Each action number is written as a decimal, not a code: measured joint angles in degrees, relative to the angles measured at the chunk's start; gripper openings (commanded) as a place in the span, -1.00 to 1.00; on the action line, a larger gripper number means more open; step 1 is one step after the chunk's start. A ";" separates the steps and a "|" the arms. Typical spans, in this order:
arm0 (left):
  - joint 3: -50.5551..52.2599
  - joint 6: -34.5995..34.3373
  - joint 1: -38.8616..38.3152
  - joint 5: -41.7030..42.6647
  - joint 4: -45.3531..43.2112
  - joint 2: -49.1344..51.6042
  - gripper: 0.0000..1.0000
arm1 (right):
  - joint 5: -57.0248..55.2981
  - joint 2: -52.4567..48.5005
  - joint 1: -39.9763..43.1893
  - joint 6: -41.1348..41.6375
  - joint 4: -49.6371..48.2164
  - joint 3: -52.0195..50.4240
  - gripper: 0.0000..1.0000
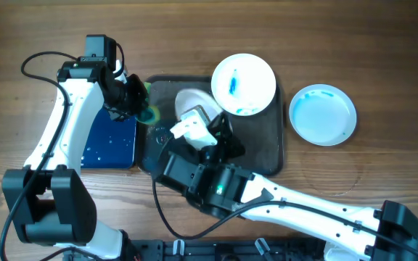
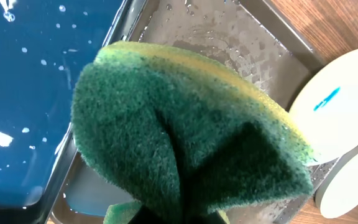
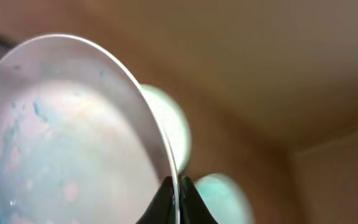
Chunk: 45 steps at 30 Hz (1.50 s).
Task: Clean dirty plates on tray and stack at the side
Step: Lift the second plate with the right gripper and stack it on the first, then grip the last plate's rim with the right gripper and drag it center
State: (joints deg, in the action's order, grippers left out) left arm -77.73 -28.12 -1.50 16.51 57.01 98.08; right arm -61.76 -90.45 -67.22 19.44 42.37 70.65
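Note:
The large dark tray (image 1: 267,148) lies mid-table. One white plate with a blue smear (image 1: 244,83) rests over its far right corner. A second plate with teal smears (image 1: 323,114) lies on the wood to the right of the tray. My right gripper (image 1: 197,123) is shut on the rim of the third plate (image 1: 189,103) and holds it tilted over the tray's left part. In the right wrist view that plate (image 3: 73,137) carries teal smears to the left of the fingers (image 3: 176,190). My left gripper (image 1: 133,101) is shut on a green-yellow sponge (image 2: 185,124), next to the held plate.
A smaller black tray with a wet blue floor (image 1: 111,141) lies left of the big tray, and also shows in the left wrist view (image 2: 23,93). The big tray's floor (image 2: 229,31) is wet. My right arm crosses the table's front.

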 measured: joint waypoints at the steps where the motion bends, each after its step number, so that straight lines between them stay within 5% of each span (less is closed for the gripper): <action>1: 0.00 0.00 0.00 0.00 0.02 0.00 -0.92 | 5.44 0.15 1.18 2.54 0.37 0.00 -0.92; 4: 0.00 0.00 0.00 -0.02 0.17 0.00 -0.92 | 23.06 1.77 8.52 8.07 0.79 0.00 -0.92; 10: 0.00 0.00 -1.49 -0.20 -0.17 0.00 -0.92 | 56.33 13.31 43.21 11.37 3.85 0.00 -0.91; 13: 0.00 0.00 -2.54 -0.87 -0.22 0.00 -0.92 | 63.14 16.50 63.49 11.23 7.43 0.02 -0.92; 17: 0.00 0.00 -2.78 -1.31 -0.26 0.00 -0.92 | 66.12 15.13 76.32 10.49 7.30 -1.07 -0.91; 28: 0.00 0.00 -3.76 -1.70 -0.63 0.00 -0.92 | 63.17 -8.50 82.38 9.84 5.86 -3.56 -0.91; 37: 0.00 0.00 -3.76 -1.70 -0.61 0.00 -0.92 | 59.84 -10.67 82.38 9.57 10.10 -3.56 -0.91; 45: 0.00 0.00 -3.76 -1.70 -0.68 0.00 -0.92 | 58.73 -10.58 82.66 6.45 15.82 -3.32 -0.41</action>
State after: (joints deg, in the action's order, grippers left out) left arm -77.73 -28.12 -5.26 14.81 56.34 98.08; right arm -3.03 -101.03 15.44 25.89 58.19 67.33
